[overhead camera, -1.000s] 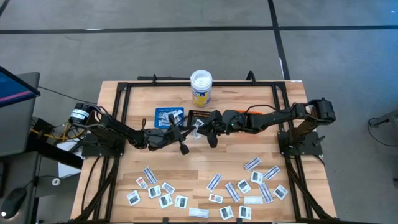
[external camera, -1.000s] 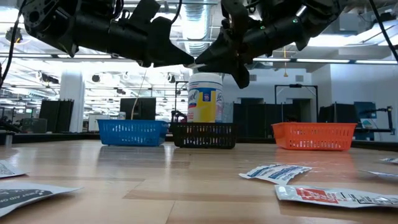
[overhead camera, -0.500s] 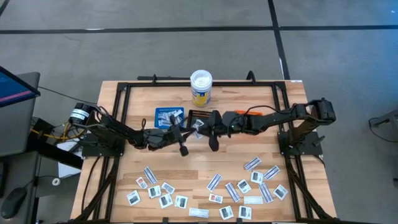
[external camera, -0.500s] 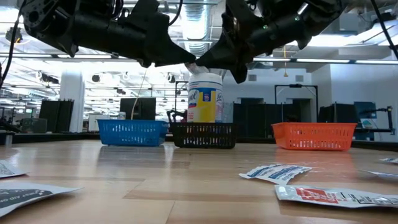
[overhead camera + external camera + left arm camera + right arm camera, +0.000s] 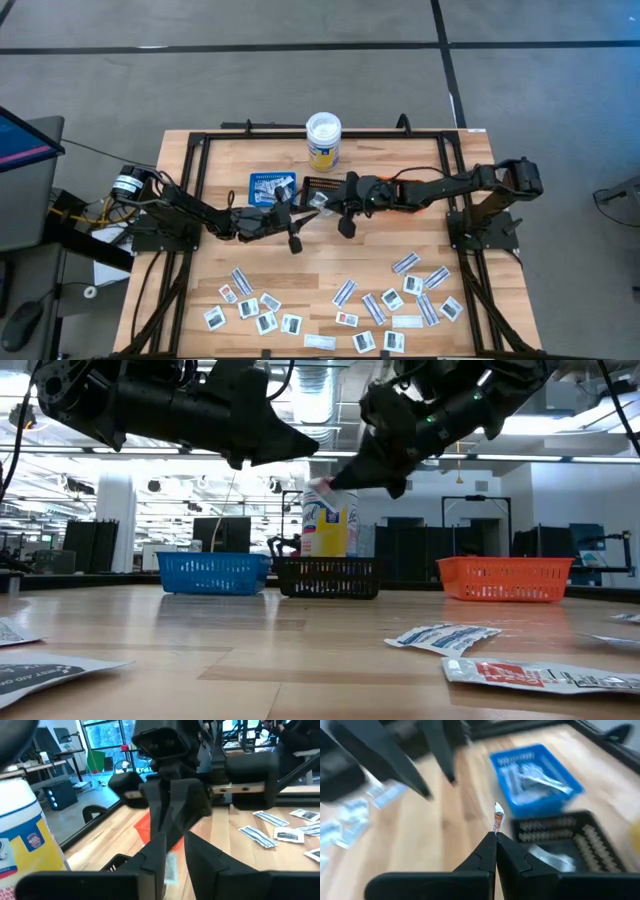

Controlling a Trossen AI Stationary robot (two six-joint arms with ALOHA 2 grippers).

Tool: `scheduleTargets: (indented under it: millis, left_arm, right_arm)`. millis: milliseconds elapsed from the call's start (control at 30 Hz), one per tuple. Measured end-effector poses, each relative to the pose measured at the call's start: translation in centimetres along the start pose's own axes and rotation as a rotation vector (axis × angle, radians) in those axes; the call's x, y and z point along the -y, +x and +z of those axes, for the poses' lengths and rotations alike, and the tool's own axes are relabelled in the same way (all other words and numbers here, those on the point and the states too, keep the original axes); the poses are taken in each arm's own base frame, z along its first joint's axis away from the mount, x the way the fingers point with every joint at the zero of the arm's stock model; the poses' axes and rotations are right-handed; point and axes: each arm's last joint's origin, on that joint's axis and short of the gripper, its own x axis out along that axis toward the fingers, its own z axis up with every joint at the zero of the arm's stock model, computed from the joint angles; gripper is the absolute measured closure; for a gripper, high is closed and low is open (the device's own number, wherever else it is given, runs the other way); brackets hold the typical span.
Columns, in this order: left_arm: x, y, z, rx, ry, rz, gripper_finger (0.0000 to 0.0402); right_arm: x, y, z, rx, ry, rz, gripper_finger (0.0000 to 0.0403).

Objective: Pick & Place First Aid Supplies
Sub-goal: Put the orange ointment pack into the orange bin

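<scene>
The right gripper [image 5: 495, 836] hangs above the middle of the table with its fingers pressed together on the edge of a small packet [image 5: 498, 816], which sticks out past the fingertips, over the near side of the black tray [image 5: 322, 187]. The left gripper [image 5: 297, 213] hovers just to its left, jaws a little apart and holding nothing. The blue tray [image 5: 272, 186] sits left of the black one and already has packets in it; the orange tray [image 5: 505, 578] lies to the right. The tub [image 5: 323, 140] stands at the far edge. The other loose packets [image 5: 362, 300] lie scattered across the near part of the table [image 5: 400, 150].
</scene>
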Motion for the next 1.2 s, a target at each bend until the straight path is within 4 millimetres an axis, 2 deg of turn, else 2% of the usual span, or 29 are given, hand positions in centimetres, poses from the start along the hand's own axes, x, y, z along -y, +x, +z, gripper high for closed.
scheduleTargets:
  millis: [133,300,467,633,800,1100,1200]
  left_arm:
    - [0.0,0.0,0.0,-0.001,-0.012,0.000,0.0319]
    - [0.0,0.0,-0.1,-0.008,-0.010,-0.001,0.0322]
    - [0.0,0.0,-0.1,-0.008,-0.010,-0.001,0.0324]
    - [0.0,0.0,-0.1,-0.008,-0.010,-0.001,0.0324]
    - [0.0,0.0,-0.1,-0.008,-0.010,-0.001,0.0325]
    - [0.0,0.0,-0.1,-0.008,-0.010,-0.001,0.0325]
    - [0.0,0.0,-0.1,-0.008,-0.010,-0.001,0.0325]
  right_arm:
    - [0.3,-2.4,0.0,-0.107,-0.033,-0.117,0.0403]
    - [0.3,-7.1,0.1,-0.224,-0.070,-0.259,0.0403]
    - [0.4,-11.8,-0.9,-0.364,-0.004,-0.346,0.0403]
    - [0.7,-14.9,-2.4,-0.502,0.088,-0.465,0.0403]
    - [1.1,-15.5,-3.3,-0.569,0.104,-0.614,0.0403]
    - [1.3,-12.8,-5.6,-0.637,0.026,-0.642,0.0403]
    - [1.3,-12.3,-5.8,-0.654,0.016,-0.646,0.0403]
